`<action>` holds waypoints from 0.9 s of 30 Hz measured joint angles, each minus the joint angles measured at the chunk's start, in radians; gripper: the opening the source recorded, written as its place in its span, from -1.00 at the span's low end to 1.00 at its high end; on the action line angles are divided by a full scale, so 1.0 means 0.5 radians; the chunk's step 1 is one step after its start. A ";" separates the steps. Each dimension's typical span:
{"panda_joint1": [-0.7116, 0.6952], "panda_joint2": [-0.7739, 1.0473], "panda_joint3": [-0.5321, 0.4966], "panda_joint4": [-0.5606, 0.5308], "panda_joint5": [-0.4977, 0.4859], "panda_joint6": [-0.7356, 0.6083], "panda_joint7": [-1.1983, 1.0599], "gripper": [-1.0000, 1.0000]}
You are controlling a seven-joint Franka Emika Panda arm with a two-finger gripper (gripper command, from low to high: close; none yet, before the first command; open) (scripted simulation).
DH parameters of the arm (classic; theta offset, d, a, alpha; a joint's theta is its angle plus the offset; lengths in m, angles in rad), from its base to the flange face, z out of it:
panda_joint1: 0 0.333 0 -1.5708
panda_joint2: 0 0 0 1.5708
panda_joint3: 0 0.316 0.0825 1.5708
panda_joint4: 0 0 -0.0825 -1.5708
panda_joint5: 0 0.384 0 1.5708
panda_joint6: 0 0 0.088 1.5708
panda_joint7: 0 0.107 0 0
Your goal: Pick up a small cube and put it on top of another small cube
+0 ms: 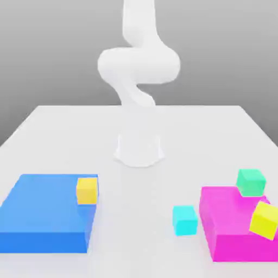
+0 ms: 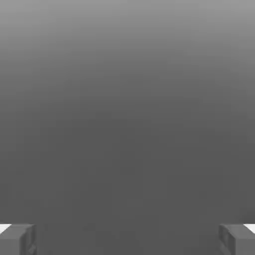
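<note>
Exterior view, layout: white table (image 1: 65,136) with the arm (image 1: 138,65) standing at the far middle, folded up high and well away from all the blocks.
Cyan cube (image 1: 185,220): sits on the table at near right, just left of the pink block (image 1: 225,228), with a narrow gap between them; upright, square to the view.
Green cube (image 1: 251,182): at the far right corner of the pink block, looks to be resting on or just behind its far edge; cannot tell which.
Yellow cubes: one (image 1: 87,190) on the right edge of the blue block (image 1: 43,212), one (image 1: 266,220) tilted on the right side of the pink block. Not wanted.
Tool (image 2: 127,239): hand view shows two finger pads (image 2: 17,239) spread wide apart with nothing between them; empty, fully open.
Step in hand: reach for the cyan cube; not begun.
How to do it well: come straight down over the cube's centre and set the fingers along the near-far line, so neither has to squeeze into the gap beside the pink block.
Risk: a slanted descent could nudge the cube against the pink block.
Later: the green cube's perch looks crowded by the tilted yellow cube, so place from directly above.
</note>
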State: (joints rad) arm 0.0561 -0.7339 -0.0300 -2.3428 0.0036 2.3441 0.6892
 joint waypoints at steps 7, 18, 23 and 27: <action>0.308 0.378 -0.158 -0.243 0.029 0.251 -0.637 0.00; 0.701 0.961 -0.309 -0.616 0.100 0.636 -1.632 0.00; 0.816 1.223 -0.313 -0.786 0.113 0.810 -2.071 0.00; 0.882 1.427 -0.290 -0.922 0.057 0.952 -2.374 0.00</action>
State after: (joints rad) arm 0.4969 -0.0204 -0.1749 -2.8038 0.0320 2.8199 -0.4980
